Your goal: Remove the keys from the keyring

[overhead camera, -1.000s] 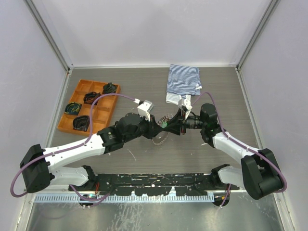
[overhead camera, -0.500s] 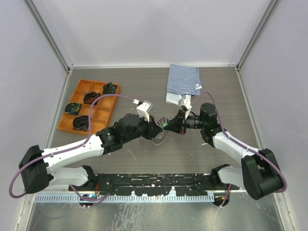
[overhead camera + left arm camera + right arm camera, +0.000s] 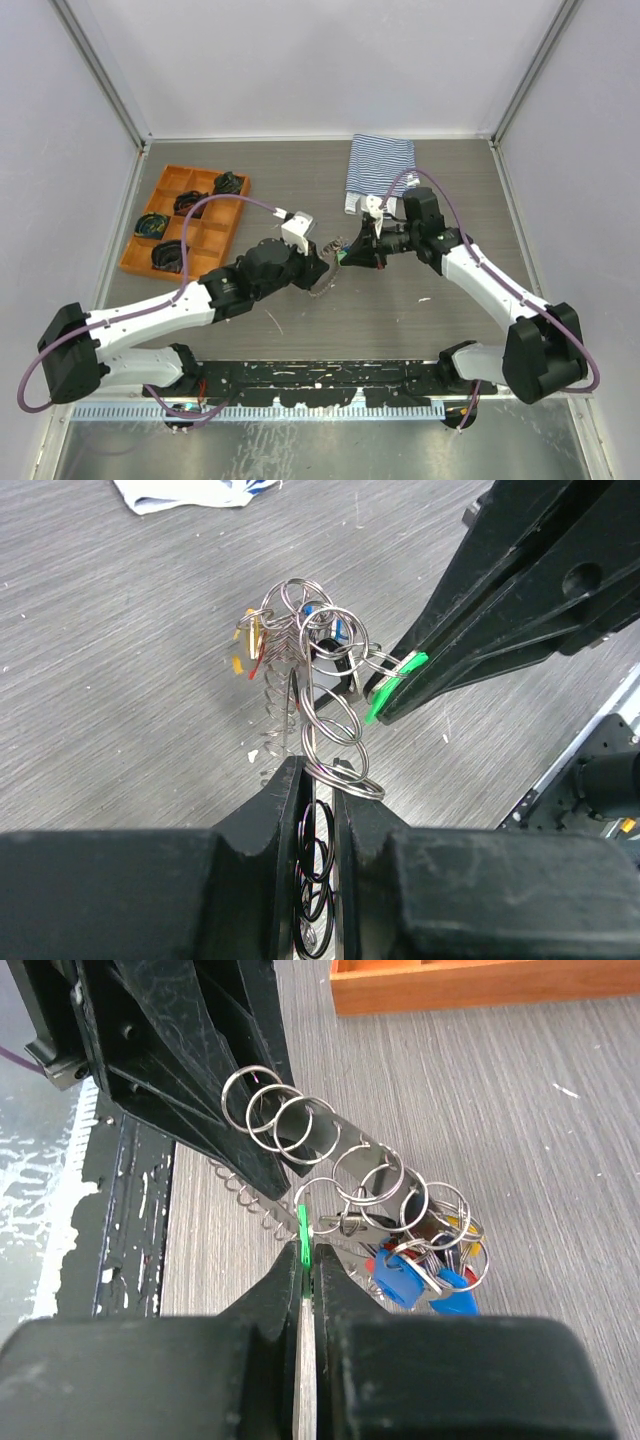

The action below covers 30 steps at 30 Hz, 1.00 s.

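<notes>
The right gripper (image 3: 305, 1250) was clenched on the green key (image 3: 302, 1230), pinching its plastic head edge-on between the fingertips, while the left gripper (image 3: 318, 780) was clamped on the keyring (image 3: 330, 715), a string of linked metal rings standing up out of its jaws. The other keys (image 3: 420, 1270), with blue, red and orange heads, hung bunched at the far end of that string, just beside the green one. Both grippers met tip to tip above the middle of the grey table (image 3: 400, 320), with the striped cloth (image 3: 380, 165) behind the right arm and the orange tray (image 3: 178, 181) far left.
</notes>
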Each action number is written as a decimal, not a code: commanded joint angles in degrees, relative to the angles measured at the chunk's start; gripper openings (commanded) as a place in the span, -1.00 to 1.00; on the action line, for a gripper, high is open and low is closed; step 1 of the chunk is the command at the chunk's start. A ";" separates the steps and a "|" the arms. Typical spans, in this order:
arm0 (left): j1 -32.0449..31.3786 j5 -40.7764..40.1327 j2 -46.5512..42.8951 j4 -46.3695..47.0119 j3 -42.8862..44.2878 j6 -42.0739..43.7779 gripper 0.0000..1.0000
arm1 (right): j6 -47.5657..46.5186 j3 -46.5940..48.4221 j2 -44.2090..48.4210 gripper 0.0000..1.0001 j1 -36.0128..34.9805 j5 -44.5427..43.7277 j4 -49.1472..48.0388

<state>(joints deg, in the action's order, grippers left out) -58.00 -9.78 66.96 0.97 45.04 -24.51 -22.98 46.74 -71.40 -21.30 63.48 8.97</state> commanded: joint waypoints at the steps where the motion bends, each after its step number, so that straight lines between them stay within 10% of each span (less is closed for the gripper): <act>1: 0.07 -2.53 1.32 4.15 0.19 3.07 -1.00 | -12.55 7.20 -2.28 -0.99 -0.81 -3.20 18.07; 16: 0.03 2.67 4.04 15.33 -5.89 9.18 -1.00 | -21.20 16.71 -9.63 -0.99 -0.76 -10.00 33.79; 30: 0.07 7.19 -2.45 19.76 -12.87 11.48 -0.24 | -26.07 17.33 -10.72 -0.99 -0.42 -6.33 37.84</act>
<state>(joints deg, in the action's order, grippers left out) -58.08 -3.97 70.00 15.84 33.78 -15.00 -46.85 61.52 -82.43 -22.00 54.02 45.95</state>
